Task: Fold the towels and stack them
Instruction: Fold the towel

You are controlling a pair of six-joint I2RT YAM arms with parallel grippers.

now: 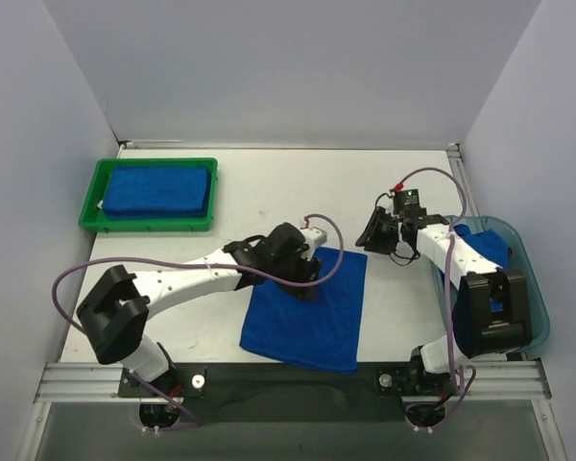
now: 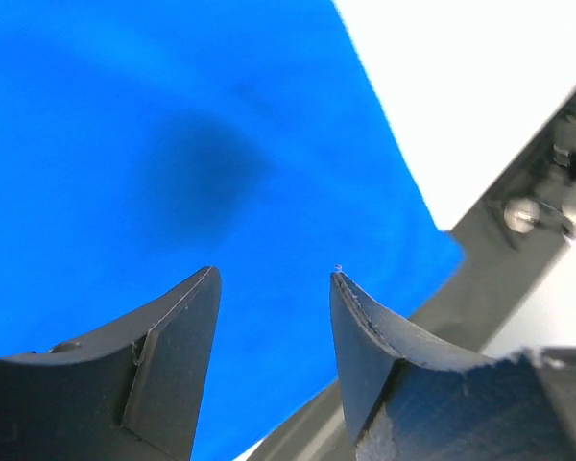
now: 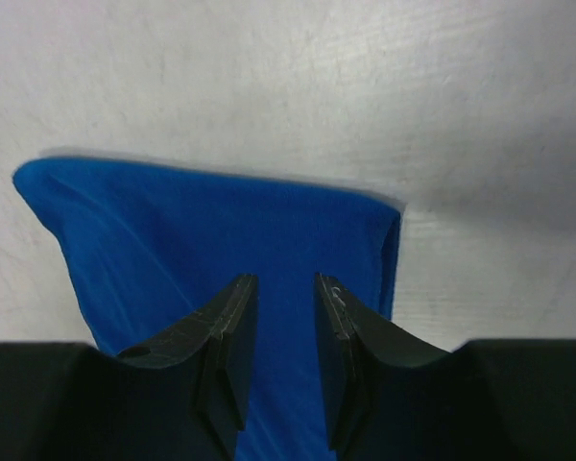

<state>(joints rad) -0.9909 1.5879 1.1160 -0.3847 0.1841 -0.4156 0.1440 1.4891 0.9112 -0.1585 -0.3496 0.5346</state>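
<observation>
Royal blue rectangular terry towel (image 1: 312, 312) flat on white table (image 1: 269, 182), beneath left gripper (image 2: 274, 274), jaws well parted and empty, near right gripper (image 3: 285, 280), jaws narrowly parted, empty.

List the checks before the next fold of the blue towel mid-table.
1. Left jaws free: ok, open above the blue towel.
2. Right jaws free: ok, apart, nothing between.
3. Towel flat on the table: ok.
4. Layers folded so far: cannot tell.
5. Near corner clear of the dark front strip: not ok, it reaches it.
6. Folded towel in the green tray lies tidy: ok.
</observation>
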